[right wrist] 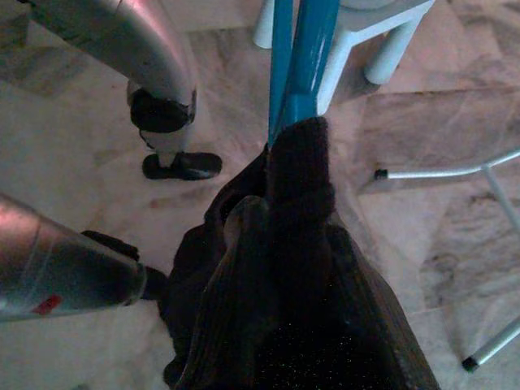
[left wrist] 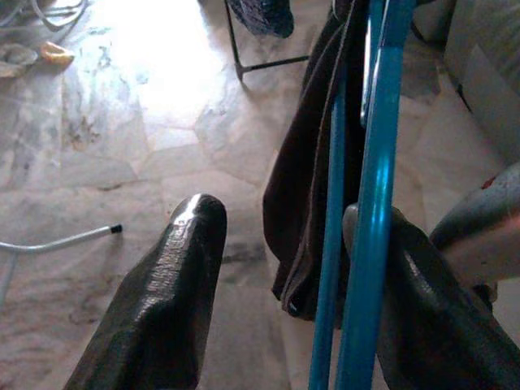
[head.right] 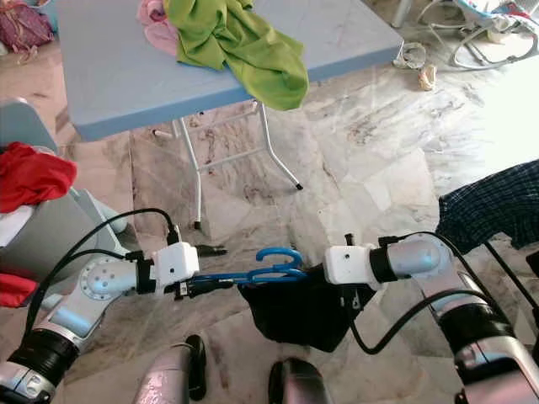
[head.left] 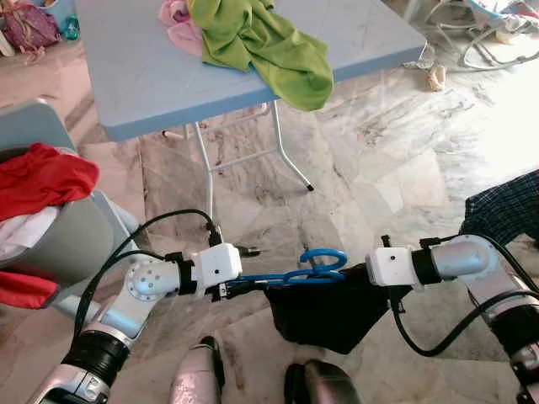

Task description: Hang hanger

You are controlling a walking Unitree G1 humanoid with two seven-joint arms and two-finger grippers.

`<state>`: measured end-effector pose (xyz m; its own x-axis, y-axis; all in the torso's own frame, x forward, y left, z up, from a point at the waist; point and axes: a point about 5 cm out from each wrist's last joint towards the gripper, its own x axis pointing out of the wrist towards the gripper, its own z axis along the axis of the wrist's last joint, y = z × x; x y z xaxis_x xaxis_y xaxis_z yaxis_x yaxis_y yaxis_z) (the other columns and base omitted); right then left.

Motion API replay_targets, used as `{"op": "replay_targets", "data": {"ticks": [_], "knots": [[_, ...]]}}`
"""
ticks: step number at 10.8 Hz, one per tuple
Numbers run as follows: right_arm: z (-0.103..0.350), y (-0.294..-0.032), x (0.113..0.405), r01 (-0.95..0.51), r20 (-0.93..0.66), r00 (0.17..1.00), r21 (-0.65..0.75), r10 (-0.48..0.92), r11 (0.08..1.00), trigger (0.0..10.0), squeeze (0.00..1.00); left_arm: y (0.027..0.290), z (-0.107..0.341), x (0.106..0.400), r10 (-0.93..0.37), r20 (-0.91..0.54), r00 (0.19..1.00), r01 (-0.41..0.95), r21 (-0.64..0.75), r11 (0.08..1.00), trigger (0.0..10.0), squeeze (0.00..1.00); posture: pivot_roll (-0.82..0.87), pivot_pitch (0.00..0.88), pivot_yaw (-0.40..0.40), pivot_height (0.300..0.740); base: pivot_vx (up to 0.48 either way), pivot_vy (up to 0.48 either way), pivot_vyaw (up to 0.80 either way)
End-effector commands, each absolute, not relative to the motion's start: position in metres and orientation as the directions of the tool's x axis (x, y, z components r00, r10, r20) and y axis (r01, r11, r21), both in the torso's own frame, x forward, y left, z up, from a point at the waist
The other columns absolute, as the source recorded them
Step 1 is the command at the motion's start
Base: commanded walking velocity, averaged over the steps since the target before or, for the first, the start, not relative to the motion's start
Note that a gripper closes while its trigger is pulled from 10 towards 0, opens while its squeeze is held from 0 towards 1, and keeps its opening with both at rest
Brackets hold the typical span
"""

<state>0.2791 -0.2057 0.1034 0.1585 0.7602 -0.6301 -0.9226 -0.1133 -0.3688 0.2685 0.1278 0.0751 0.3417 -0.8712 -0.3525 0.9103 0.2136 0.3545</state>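
- The blue hanger (head.left: 313,268) is in the air low in the head view, near 6 o'clock, between the two arms and above the stone floor (head.left: 370,168).
- A black cloth (head.left: 324,313) hangs from the hanger and droops down.
- The left gripper (head.left: 229,288) is at about 7 o'clock. Its black fingers (left wrist: 162,301) are spread apart, and the blue bar lies against one of them.
- The right gripper (right wrist: 284,268) is at about 5 o'clock. It is buried in the black cloth by the end of the hanger, and one cannot tell if its jaws are spread or pressed together.
- A blue table (head.left: 143,76) stands at 12 o'clock, with a green cloth (head.left: 261,42) and a pink cloth (head.left: 178,25) on it.
- A red cloth (head.left: 42,181) lies in a grey bin (head.left: 59,240) at 9 o'clock.
- A dark checked cloth (head.left: 505,206) is at 3 o'clock.
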Motion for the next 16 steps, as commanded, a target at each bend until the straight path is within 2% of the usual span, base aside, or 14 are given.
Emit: {"op": "replay_targets", "data": {"ticks": [1, 2, 4, 9, 12, 15, 16], "knots": [[0.108, -0.199, 0.281, -0.900, -0.616, 0.156, -0.411, 0.772, -0.146, 10.0, 0.00, 0.123, 0.074, 0.269, -0.876, -0.362, 0.318, 0.921, 0.338, 0.194, 0.0, 0.00, -0.02, 0.202, -0.051, 0.740, 0.000, 0.000, 0.00], [0.108, -0.194, 0.283, -0.867, -0.626, 0.165, -0.460, 0.762, -0.190, 10.0, 0.00, 0.118, 0.073, 0.269, -0.882, -0.360, 0.306, 0.925, 0.333, 0.185, 0.0, 0.00, -0.02, 0.202, -0.052, 0.740, 0.000, 0.000, 0.00], [0.113, -0.184, 0.292, -0.824, -0.586, 0.213, -0.538, 0.782, -0.179, 10.0, 0.00, 0.111, 0.075, 0.271, -0.889, -0.351, 0.294, 0.926, 0.337, 0.173, 0.0, 0.00, -0.02, 0.202, -0.052, 0.740, 0.000, 0.000, 0.00], [0.114, -0.179, 0.298, -0.795, -0.555, 0.261, -0.587, 0.790, -0.150, 10.0, 0.00, 0.111, 0.063, 0.267, -0.869, -0.417, 0.266, 0.939, 0.315, 0.137, 0.0, 0.00, -0.02, 0.203, -0.051, 0.740, 0.000, 0.000, 0.00], [0.114, -0.180, 0.301, -0.796, -0.552, 0.274, -0.589, 0.787, -0.136, 10.0, 0.00, 0.110, 0.060, 0.267, -0.863, -0.424, 0.275, 0.940, 0.309, 0.148, 0.0, 0.00, -0.01, 0.198, -0.054, 0.740, 0.000, 0.000, 0.00], [0.116, -0.175, 0.305, -0.792, -0.539, 0.280, -0.597, 0.794, -0.125, 10.0, 0.00, 0.111, 0.056, 0.268, -0.854, -0.367, 0.370, 0.913, 0.316, 0.260, 0.0, 0.00, -0.01, 0.199, -0.056, 0.740, 0.000, 0.000, 0.00], [0.117, -0.175, 0.307, -0.804, -0.535, 0.277, -0.584, 0.798, -0.112, 10.0, 0.24, 0.110, 0.056, 0.269, -0.849, -0.330, 0.413, 0.895, 0.320, 0.311, 0.0, 0.00, -0.01, 0.198, -0.055, 0.740, 0.000, 0.000, 0.00]]}}
